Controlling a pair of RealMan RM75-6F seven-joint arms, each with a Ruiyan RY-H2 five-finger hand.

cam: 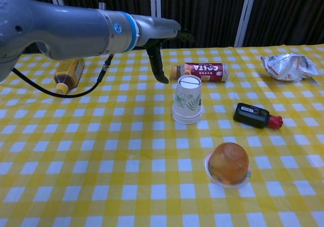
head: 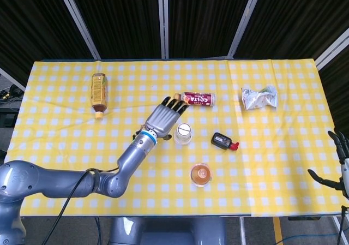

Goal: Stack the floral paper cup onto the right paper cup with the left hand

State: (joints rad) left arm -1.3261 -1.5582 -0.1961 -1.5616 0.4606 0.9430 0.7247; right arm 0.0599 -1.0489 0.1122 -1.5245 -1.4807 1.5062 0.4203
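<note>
Cups: floral paper cup (cam: 187,99) sits nested on right paper cup (cam: 186,117) | left hand (cam: 161,40) fingers apart, empty, beside it | risk: your fingers bump the stack, it tips.

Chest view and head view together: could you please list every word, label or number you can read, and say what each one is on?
"COSTA": on the red can lying on its side behind the stacked floral paper cups.
Amber bottle: label print too small to read.
Small black bottle with a red cap: white label too blurred to read.
Crumpled foil packet: no legible print.
</note>
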